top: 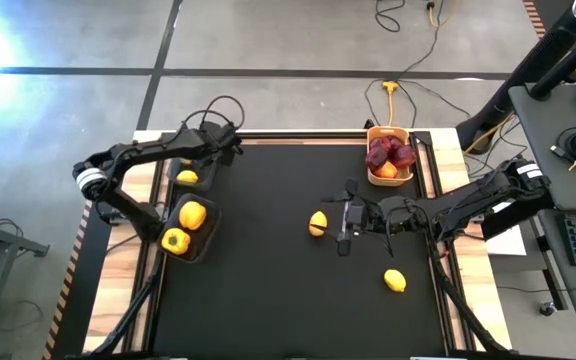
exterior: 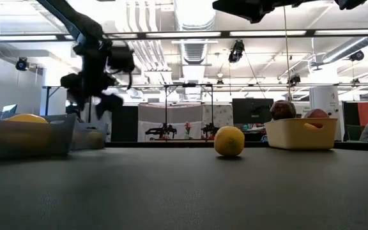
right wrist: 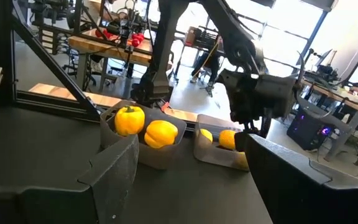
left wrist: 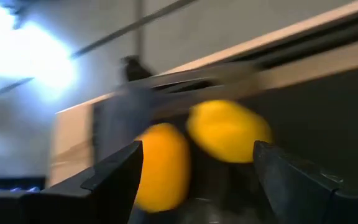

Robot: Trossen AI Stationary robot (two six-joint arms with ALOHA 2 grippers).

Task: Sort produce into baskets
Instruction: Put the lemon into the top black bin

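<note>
Dark tabletop (top: 268, 290): our left tool (top: 204, 152) hangs parted, empty, over a grey bin (top: 181, 172) (lemons inside). Right tool (top: 345, 222), open, empty, must next close on the lemon (top: 317, 223) beside it.

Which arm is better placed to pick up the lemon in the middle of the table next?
Right. Its open end effector hovers right beside the middle lemon, empty. The left end effector is far off, above the grey bins at the table's left edge.
</note>
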